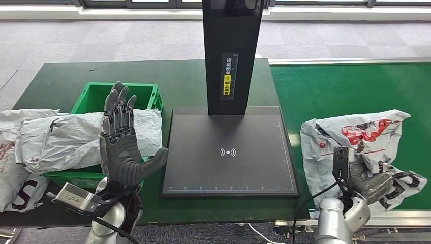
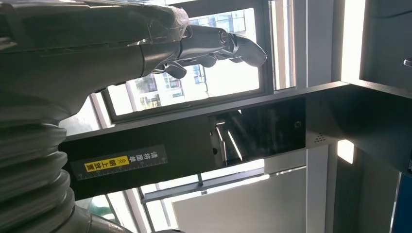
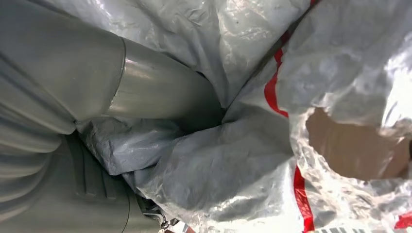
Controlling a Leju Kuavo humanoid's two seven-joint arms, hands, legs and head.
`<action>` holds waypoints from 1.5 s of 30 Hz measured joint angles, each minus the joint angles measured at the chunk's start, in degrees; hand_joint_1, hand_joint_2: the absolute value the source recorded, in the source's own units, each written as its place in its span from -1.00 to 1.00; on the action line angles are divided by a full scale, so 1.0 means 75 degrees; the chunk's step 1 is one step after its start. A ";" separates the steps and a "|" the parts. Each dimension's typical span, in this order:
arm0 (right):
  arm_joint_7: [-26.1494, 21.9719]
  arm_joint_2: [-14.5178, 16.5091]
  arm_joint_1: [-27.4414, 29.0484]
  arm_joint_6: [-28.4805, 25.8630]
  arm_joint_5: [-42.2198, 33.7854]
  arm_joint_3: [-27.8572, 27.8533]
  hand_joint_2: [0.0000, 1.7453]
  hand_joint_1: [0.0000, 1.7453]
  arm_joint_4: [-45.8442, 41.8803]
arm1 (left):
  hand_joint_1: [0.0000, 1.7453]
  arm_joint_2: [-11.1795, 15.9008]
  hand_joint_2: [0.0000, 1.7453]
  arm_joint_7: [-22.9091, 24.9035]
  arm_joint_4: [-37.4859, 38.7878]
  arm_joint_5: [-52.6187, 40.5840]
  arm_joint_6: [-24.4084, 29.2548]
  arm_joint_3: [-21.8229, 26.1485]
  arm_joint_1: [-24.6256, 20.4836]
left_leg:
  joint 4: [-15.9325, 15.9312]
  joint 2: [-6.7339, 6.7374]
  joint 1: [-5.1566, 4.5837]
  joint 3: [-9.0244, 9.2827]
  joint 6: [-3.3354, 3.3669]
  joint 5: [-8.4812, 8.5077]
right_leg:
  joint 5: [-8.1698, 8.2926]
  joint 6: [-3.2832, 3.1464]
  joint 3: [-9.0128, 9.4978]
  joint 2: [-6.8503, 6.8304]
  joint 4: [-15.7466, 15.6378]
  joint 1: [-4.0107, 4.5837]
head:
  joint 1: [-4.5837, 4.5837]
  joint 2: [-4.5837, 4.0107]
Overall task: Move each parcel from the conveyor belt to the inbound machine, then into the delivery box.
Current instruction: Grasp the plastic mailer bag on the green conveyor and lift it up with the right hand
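A white plastic parcel (image 1: 356, 137) with red print lies on the green conveyor belt (image 1: 350, 86) at the right. My right hand (image 1: 368, 180) is closed into its near edge, and the right wrist view has the thumb (image 3: 160, 92) buried in the crumpled wrapping of the parcel (image 3: 291, 97). My left hand (image 1: 122, 140) stands raised with fingers spread and straight, holding nothing, in front of the green delivery box (image 1: 91, 99). The left hand (image 2: 204, 43) appears against windows in its wrist view. The black inbound machine platform (image 1: 231, 152) lies between the hands.
The machine's black post (image 1: 233, 51) rises behind the platform. Grey parcels (image 1: 66, 137) fill and overhang the green box, and another white parcel (image 1: 12, 168) lies at the far left. The dark green table (image 1: 61, 81) extends behind the box.
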 joint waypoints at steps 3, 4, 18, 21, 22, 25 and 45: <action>-0.0006 0.0079 0.0044 0.0001 -0.0001 -0.0074 1.00 1.00 -0.0208 | -1.00 0.0000 1.00 0.0000 0.0001 0.0000 0.0001 0.0000 0.0000 | 0.0000 0.0000 -0.0001 0.0000 0.0000 0.0000 | 0.0000 0.0000 -0.0001 0.0000 0.0000 -0.0001 | 0.0000 0.0000; -0.0007 0.0102 0.0052 0.0002 -0.0001 -0.0094 1.00 1.00 -0.0261 | -1.00 0.0000 1.00 0.0000 0.0001 0.0000 0.0001 0.0000 0.0000 | 0.0000 0.0000 -0.0001 0.0000 0.0000 0.0000 | 0.0000 0.0000 -0.0001 0.0000 0.0000 -0.0001 | 0.0000 0.0000; -0.0795 0.0775 0.0913 0.0006 -0.1397 0.0397 1.00 1.00 -0.2905 | -1.00 -0.0020 1.00 0.0000 0.0100 -0.0023 -0.0229 0.0003 -0.0070 | -0.0001 -0.0005 0.0000 -0.0003 -0.0003 -0.0004 | -0.0008 -0.0002 -0.0003 -0.0003 0.0002 0.0000 | 0.0001 0.0000; -0.0696 0.0804 0.1109 0.0006 -0.1533 0.0878 1.00 1.00 -0.3559 | -1.00 -0.0020 1.00 0.0000 0.0114 -0.0003 -0.0229 0.0003 -0.0097 | -0.0001 0.0000 -0.0002 -0.0003 -0.0004 -0.0005 | -0.0007 -0.0002 -0.0006 0.0001 0.0001 -0.0003 | 0.0001 0.0000; -0.0709 0.0804 0.1140 0.0006 -0.1578 0.1044 1.00 1.00 -0.3725 | -1.00 -0.0020 1.00 0.0000 0.0120 0.0015 -0.0230 0.0003 -0.0111 | -0.0001 0.0001 -0.0003 -0.0002 -0.0004 -0.0005 | -0.0007 -0.0002 -0.0007 0.0002 0.0001 -0.0004 | 0.0001 0.0000; -0.0790 0.0801 0.1187 0.0007 -0.1657 0.1571 1.00 1.00 -0.4111 | -1.00 -0.0020 1.00 0.0000 0.0130 0.0106 -0.0246 0.0003 -0.0164 | -0.0001 0.0005 -0.0002 0.0001 -0.0004 -0.0004 | -0.0006 -0.0003 -0.0008 0.0007 0.0001 -0.0003 | 0.0000 0.0000; -0.0939 0.0762 0.1221 0.0009 -0.1767 0.2441 1.00 1.00 -0.4645 | -1.00 -0.0020 1.00 0.0000 0.0148 0.0176 -0.0264 0.0003 -0.0208 | -0.0001 0.0005 -0.0001 0.0001 -0.0007 -0.0005 | -0.0008 -0.0004 -0.0008 0.0008 0.0004 -0.0002 | 0.0000 0.0000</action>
